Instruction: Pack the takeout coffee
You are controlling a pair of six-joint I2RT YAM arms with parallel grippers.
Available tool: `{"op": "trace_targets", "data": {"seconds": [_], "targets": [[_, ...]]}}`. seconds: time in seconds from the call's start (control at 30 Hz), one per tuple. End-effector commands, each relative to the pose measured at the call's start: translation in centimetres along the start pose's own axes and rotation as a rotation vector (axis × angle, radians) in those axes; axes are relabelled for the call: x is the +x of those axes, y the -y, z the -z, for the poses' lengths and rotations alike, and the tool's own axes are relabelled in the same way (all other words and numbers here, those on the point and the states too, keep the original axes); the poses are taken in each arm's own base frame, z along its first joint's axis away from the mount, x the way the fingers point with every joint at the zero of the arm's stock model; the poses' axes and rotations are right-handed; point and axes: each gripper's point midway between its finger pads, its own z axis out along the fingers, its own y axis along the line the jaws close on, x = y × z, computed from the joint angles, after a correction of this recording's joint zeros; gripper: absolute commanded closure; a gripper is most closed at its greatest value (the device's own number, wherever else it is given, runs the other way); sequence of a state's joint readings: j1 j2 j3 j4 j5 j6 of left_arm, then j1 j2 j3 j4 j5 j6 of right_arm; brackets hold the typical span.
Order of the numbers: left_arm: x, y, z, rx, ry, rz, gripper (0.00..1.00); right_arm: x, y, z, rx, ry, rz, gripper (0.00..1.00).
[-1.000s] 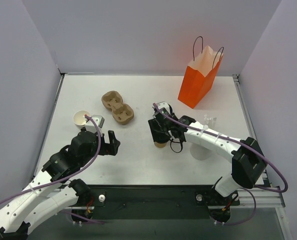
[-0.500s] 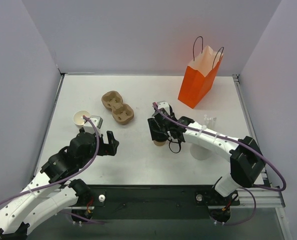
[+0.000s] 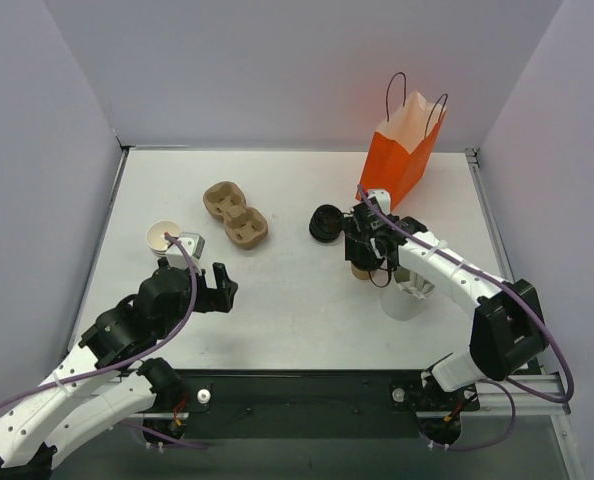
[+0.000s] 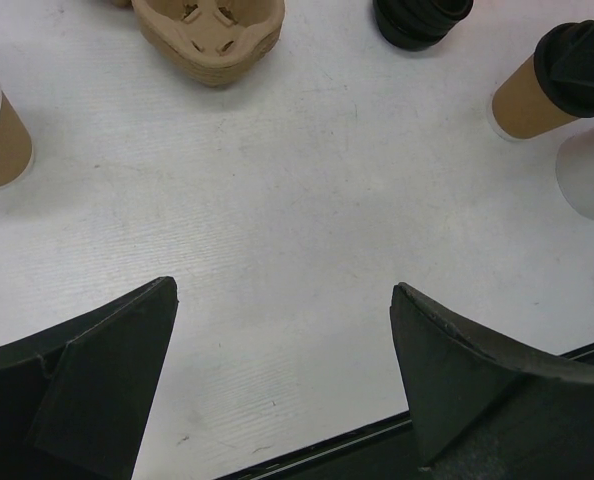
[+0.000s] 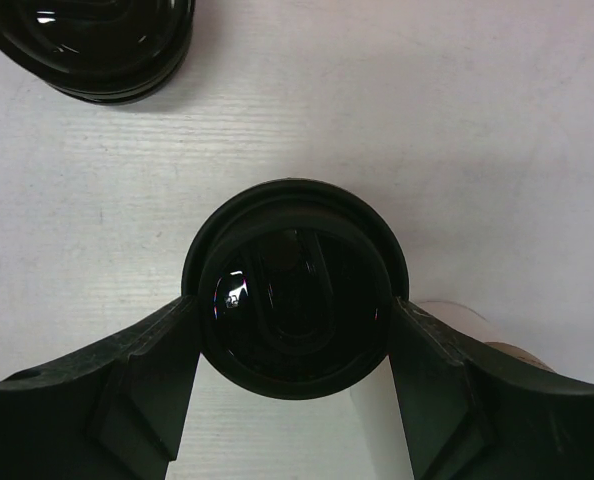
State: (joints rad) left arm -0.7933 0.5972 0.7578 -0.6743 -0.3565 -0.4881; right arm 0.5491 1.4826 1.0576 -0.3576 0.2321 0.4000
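The takeout coffee (image 5: 295,288), a tan cup under a black lid, stands upright between the fingers of the right gripper (image 3: 363,256), which clasp the lid's rim from both sides. It is at the middle right of the table (image 3: 277,330), just in front of the orange bag (image 3: 395,165). The stack of black lids (image 3: 326,222) is to its left and the white cup (image 3: 402,305) is close by. A second ago, cup and gripper were further left, away from the bag. The left gripper (image 3: 217,285) hangs spread wide, holding nothing, unmoved.
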Motion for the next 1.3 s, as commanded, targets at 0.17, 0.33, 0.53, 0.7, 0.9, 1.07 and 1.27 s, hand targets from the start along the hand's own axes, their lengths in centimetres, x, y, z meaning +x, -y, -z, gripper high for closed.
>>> {"op": "trace_targets", "data": {"seconds": [0.17,0.33,0.53,0.7,0.9,1.07,1.27], "targets": [[-0.2,-0.1,0.0,-0.011,0.008,0.001,0.03,0.1,2.4,1.9,0.050,-0.039,0.029,0.25],[-0.2,0.0,0.0,-0.007,0.010,0.002,0.03,-3.3,2.1,4.1,0.033,0.039,-0.002,0.15],[-0.1,0.2,-0.2,-0.001,0.000,-0.004,0.03,-7.4,3.2,6.3,0.050,0.137,-0.078,0.14],[-0.2,0.4,-0.1,0.016,0.005,0.000,0.03,-12.4,5.9,8.8,0.146,0.281,-0.178,0.18],[-0.2,0.4,0.1,0.023,0.012,-0.002,0.03,-17.3,10.8,10.7,0.249,0.411,-0.412,0.21],[-0.4,0.5,0.2,0.030,0.018,-0.008,0.03,-20.4,12.4,10.1,0.235,0.462,-0.513,0.21],[-0.3,0.8,0.1,0.048,0.017,-0.014,0.03,-23.3,12.9,8.3,0.231,0.467,-0.521,0.23]]}}
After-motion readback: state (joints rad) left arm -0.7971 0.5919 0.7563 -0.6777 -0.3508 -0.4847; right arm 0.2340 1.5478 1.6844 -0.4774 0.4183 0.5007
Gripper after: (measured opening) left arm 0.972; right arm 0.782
